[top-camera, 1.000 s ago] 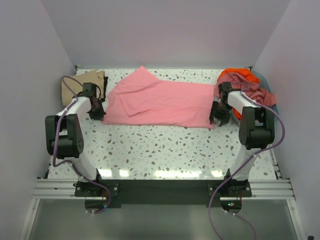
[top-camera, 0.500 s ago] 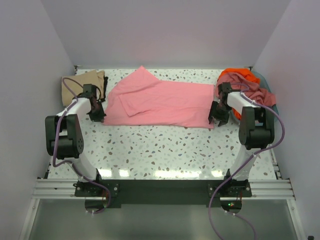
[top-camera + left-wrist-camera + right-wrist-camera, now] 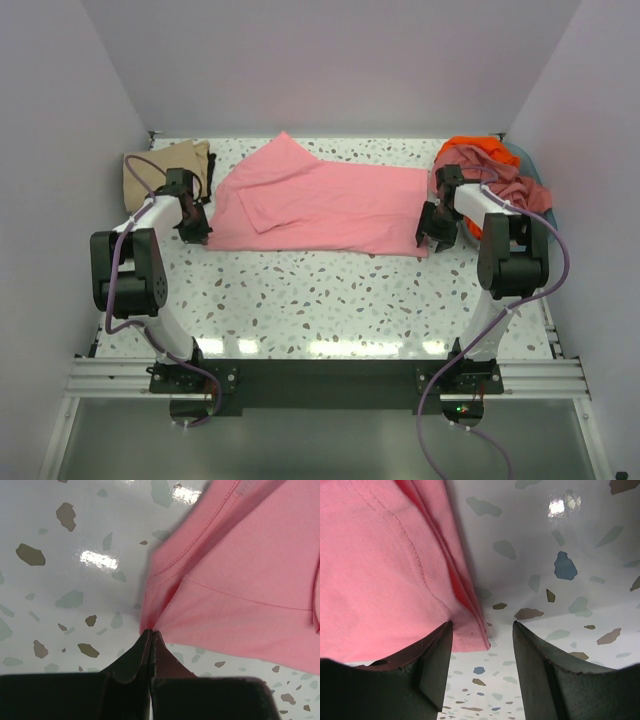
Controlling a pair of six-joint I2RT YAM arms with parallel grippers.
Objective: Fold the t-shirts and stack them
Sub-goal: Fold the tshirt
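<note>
Nothing has moved — left fingers [image 3: 142, 656] pinch shut on the pink t-shirt [image 3: 320, 205]; right fingers [image 3: 436, 662] stand open — straddling its opposite corner.

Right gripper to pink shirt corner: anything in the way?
Nothing visible. The right gripper is open around a corner of the pink shirt, with only bare table beside it. The left gripper is shut on the opposite corner.
</note>
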